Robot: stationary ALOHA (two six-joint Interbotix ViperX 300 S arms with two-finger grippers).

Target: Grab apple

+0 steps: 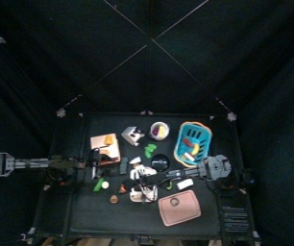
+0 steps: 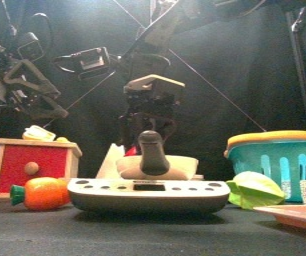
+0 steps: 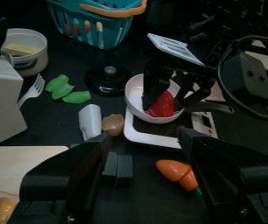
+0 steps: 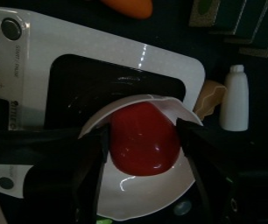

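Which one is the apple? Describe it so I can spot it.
Find the white toy cooktop mid-table. A white bowl sits on it, and the apple lies inside, between the right tool's jaws. It is glossy, round and red, unlike the orange carrot nearby.

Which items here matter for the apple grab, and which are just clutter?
Part of the job:
- apple, red, in the white bowl on the cooktop
- right gripper, jaws either side of the apple

Just lying about:
- teal basket
- red wooden box
- carrot
- green pieces
- white bottle
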